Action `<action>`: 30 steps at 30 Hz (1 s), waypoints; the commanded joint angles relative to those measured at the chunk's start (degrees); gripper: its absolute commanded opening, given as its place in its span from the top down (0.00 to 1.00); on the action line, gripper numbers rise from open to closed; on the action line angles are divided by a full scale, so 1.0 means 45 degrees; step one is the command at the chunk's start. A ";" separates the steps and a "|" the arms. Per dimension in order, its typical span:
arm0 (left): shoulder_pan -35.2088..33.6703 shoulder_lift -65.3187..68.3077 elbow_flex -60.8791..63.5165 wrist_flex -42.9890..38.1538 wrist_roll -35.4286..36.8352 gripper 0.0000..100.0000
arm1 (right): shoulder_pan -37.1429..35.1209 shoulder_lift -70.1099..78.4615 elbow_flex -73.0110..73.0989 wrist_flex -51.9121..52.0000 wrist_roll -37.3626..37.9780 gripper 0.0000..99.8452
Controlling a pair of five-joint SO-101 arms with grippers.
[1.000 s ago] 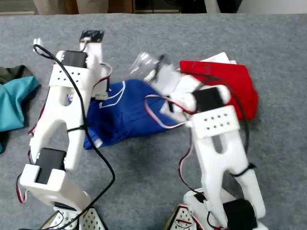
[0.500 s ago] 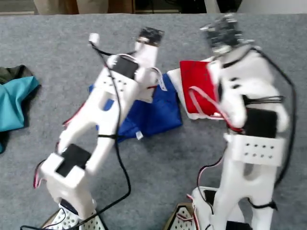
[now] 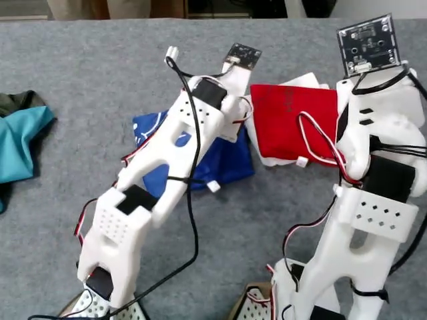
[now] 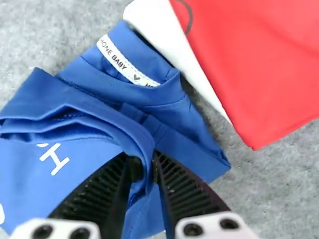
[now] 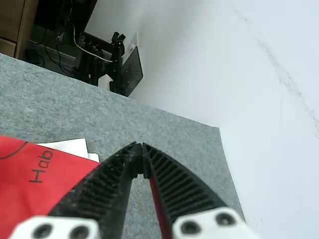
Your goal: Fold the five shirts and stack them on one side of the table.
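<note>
Jaws of the left gripper [image 4: 142, 167] are clamped on a fold of the blue cotton shirt [image 4: 65, 134], which is spread on the grey felt table [image 3: 87, 67]. At its three o'clock, just beside, a folded red shirt [image 3: 293, 123] is stacked on a white garment [image 3: 303, 81]. Jaws of the right gripper [image 5: 142, 152] are pressed together on nothing, above the table. A teal shirt [image 3: 20, 143] is bunched at nine o'clock.

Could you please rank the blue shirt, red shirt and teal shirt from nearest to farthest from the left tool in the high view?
1. blue shirt, gripped in the left tool.
2. red shirt, just beside it, to the right.
3. teal shirt, far off to the left.
</note>
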 commanded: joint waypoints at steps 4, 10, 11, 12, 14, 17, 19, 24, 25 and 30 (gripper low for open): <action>0.0449 0.0596 -0.2325 0.0801 0.0391 0.98 | 0.0186 -0.0225 -0.0420 -0.0625 -0.0020 1.00; 0.0391 0.1397 -0.3321 0.1680 0.0801 0.90 | 0.0166 -0.0225 -0.0361 -0.0742 -0.0020 1.00; 0.0371 0.1495 -0.3477 0.1915 0.0801 0.86 | 0.0068 -0.0225 -0.0361 -0.0742 -0.0020 1.00; 0.0371 0.1553 -0.3634 0.2129 0.0781 0.83 | -0.0029 -0.0225 -0.0361 -0.0742 -0.0020 1.00; 0.0254 0.1592 -0.3985 0.2501 0.0762 0.78 | -0.0322 -0.0225 -0.0361 -0.0606 -0.0020 1.00; -0.0527 0.1495 -0.4962 0.2852 0.0801 0.79 | -0.1182 -0.0225 -0.0459 0.0020 0.0117 1.00; -0.1387 0.1495 -0.6173 0.3243 0.0801 0.82 | -0.2081 -0.0186 -0.0400 0.0606 0.0547 1.00; -0.4122 0.1885 -0.7600 0.4063 0.0801 0.94 | -0.5265 0.1260 -0.0440 0.3243 -0.0020 1.00; -0.4552 0.2081 -0.7443 0.4063 0.0781 0.95 | -0.5792 0.1807 -0.0459 0.3497 -0.0293 1.00; -0.5451 0.3878 -0.6740 0.3985 0.0742 0.97 | -0.6808 0.5167 -0.1123 0.3595 -0.1680 1.00</action>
